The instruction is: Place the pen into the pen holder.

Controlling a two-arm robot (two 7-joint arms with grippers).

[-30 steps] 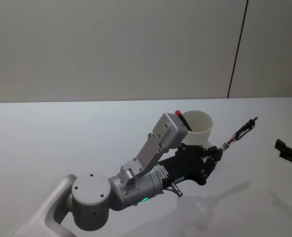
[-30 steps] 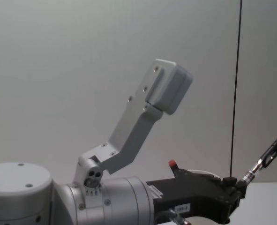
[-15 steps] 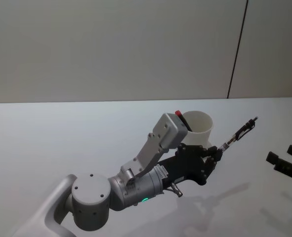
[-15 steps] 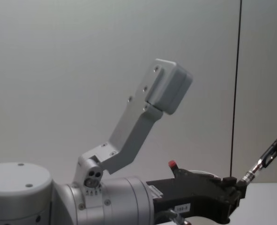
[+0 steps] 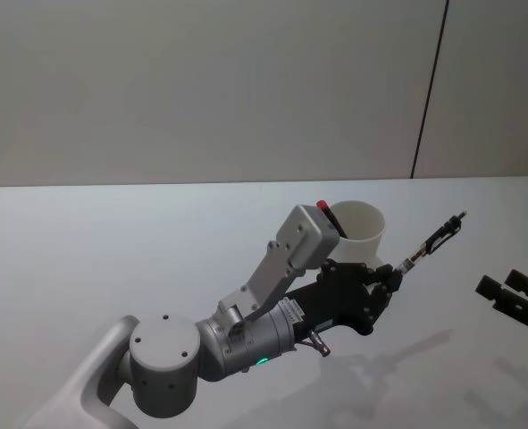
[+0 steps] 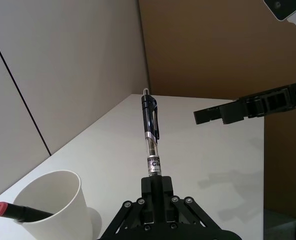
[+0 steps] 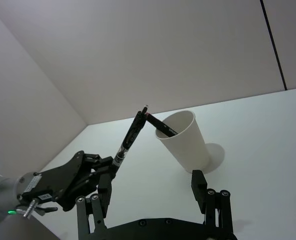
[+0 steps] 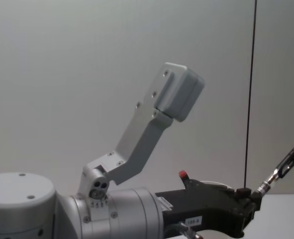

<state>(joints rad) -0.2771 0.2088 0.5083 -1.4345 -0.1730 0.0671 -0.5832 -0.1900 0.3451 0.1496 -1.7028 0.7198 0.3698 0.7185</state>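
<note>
At table centre in the head view, the left gripper (image 5: pixel 390 279) is clamped on the lower end of the pen (image 5: pixel 429 243), fingers closed tight against the clear barrel. The pen projects straight out from the jaws, tilted upward and towards the robot's right, with its black clip section at the free end. The pen is in the air above the white table (image 5: pixel 112 259), outside the pen holder (image 5: pixel 357 228) and just to its right. The pen holder stands upright on the table, directly behind the left gripper body. A red-capped marker (image 5: pixel 322 206) leans inside it, cap above the rim on the left side. The left wrist view shows the pen (image 6: pixel 151 135) centred in the left gripper (image 6: pixel 156 186), with the pen holder (image 6: pixel 57 200) off to one side and the marker (image 6: pixel 17 212) resting against its rim. The right gripper (image 5: pixel 503 284) hovers near the right edge of the table, well apart from the pen, with its fingers spread wide and nothing between them.
</note>
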